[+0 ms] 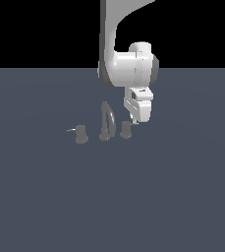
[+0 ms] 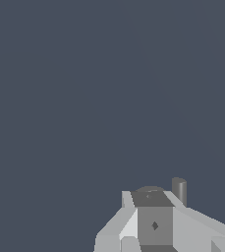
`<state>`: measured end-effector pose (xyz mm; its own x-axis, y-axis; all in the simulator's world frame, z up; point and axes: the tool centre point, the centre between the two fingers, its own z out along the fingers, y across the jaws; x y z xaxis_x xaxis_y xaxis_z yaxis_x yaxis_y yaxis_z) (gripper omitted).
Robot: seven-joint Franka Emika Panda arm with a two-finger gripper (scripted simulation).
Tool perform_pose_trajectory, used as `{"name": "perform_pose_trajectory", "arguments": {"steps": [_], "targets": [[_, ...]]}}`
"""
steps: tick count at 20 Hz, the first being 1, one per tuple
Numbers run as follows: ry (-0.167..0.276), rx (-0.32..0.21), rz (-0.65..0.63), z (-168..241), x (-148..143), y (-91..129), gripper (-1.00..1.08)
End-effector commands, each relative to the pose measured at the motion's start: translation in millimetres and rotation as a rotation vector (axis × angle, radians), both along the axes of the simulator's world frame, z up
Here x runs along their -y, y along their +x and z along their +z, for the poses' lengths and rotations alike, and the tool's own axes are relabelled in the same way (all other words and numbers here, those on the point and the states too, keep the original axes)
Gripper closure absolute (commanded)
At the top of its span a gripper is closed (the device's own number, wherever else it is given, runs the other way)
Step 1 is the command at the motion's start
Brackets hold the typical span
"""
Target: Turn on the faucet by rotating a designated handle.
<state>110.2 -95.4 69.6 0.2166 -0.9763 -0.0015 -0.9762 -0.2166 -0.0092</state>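
Observation:
The faucet (image 1: 106, 121) is a small grey set on the floor, with an arched spout in the middle and a short knob on each side. The handle (image 1: 126, 130) is the knob on the exterior view's right; its lever side is covered by my fingertips. My gripper (image 1: 134, 120) hangs just beside and slightly above that knob, touching or nearly touching it. The fingers (image 2: 154, 216) look pressed together with no gap and nothing held. In the wrist view a grey cylinder (image 2: 179, 190), the spout's end, stands just past the fingers.
The twin knob (image 1: 81, 134) with its thin lever pointing to the exterior view's left stands on the other side of the spout. A flat dark grey floor (image 1: 173, 197) lies all around.

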Motion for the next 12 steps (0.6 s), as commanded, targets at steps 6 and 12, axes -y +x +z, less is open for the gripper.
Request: {"name": "perform_pose_trajectory", "arguments": {"steps": [6, 12], "targets": [[0.0, 0.004, 0.003, -1.0, 2.2, -10.0, 1.08], [-0.001, -0.002, -0.002, -3.4, 6.1, -28.6, 1.08]]}}
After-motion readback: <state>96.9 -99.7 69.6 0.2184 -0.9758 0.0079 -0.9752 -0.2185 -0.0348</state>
